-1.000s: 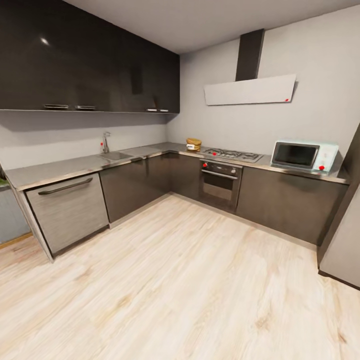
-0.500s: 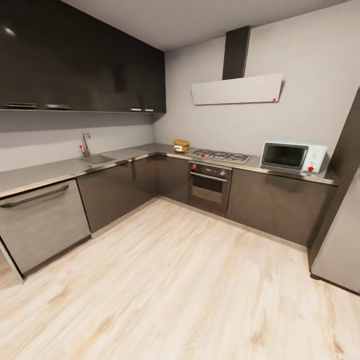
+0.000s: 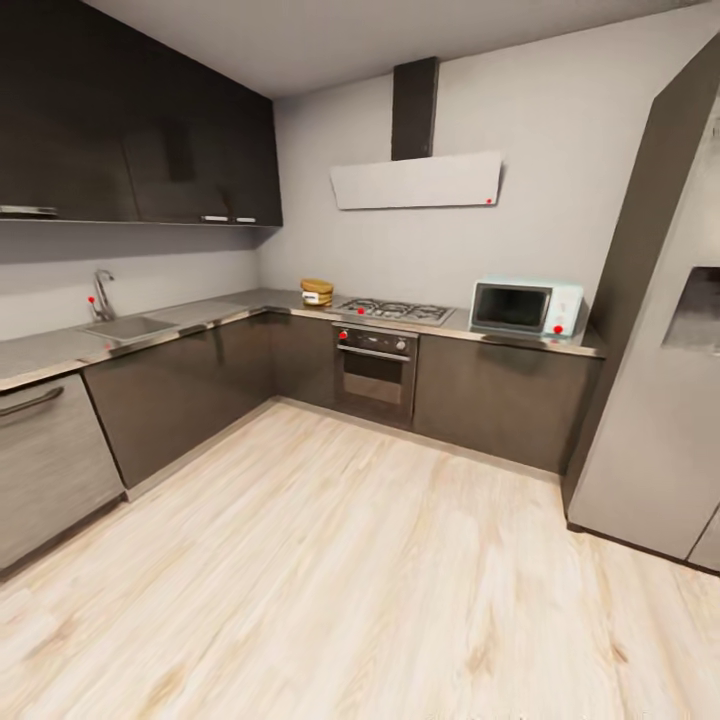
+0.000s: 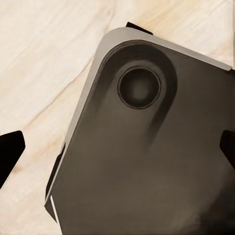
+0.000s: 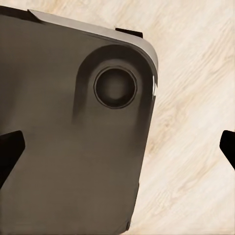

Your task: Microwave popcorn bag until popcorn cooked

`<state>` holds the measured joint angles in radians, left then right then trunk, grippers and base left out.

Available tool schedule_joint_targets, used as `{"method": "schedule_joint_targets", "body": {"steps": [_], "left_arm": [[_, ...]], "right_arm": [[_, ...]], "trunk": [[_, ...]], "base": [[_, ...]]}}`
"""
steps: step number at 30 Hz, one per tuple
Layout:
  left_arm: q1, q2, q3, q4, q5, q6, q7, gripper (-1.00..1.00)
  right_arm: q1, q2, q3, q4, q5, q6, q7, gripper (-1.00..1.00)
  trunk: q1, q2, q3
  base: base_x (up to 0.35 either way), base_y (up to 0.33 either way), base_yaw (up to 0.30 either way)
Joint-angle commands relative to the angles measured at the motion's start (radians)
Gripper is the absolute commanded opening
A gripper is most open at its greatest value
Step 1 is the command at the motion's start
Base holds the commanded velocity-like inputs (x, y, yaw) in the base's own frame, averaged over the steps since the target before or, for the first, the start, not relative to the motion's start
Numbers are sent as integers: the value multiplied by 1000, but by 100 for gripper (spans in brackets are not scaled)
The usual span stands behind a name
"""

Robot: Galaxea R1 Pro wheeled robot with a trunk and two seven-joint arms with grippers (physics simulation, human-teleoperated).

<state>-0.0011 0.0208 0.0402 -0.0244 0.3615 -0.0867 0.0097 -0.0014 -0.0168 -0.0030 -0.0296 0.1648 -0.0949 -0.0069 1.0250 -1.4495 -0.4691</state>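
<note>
Black fingertips of left tool (image 4: pixel 117 152) and right tool (image 5: pixel 117 147) wide apart, holding nothing, over robot base (image 4: pixel 147 161).

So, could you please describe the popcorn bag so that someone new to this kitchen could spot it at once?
Find the grey countertop along the far wall, under the range hood. Left of the gas hob, near the corner, stands the popcorn bag: a small squat tan sack with a white label, the one brown thing on that grey surface.

Grey-walled kitchen, pale wood floor (image 3: pixel 380 590), dark glossy upper cabinets (image 3: pixel 130 140), range hood (image 3: pixel 416 180), built-in oven (image 3: pixel 374 368), steel fridge (image 3: pixel 660 400) at right.
</note>
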Motion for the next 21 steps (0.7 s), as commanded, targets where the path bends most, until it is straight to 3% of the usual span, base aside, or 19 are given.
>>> {"method": "schedule_joint_targets", "body": {"steps": [1,7,21], "left_arm": [[0,-1,4,0,2,-2,1,100],[0,-1,4,0,6,-2,1,100],[0,-4,3,0,5,-1,1,100]], "right_arm": [[0,0,-1,0,7,-2,-1,100],[0,0,-3,-1,4,0,-1,100],[0,1,-3,-1,4,-2,-1,100]], "trunk": [[0,0,-1],[0,0,-1],[0,0,-1]], "base": [[0,0,-295],[16,0,-296],[307,0,-297]]}}
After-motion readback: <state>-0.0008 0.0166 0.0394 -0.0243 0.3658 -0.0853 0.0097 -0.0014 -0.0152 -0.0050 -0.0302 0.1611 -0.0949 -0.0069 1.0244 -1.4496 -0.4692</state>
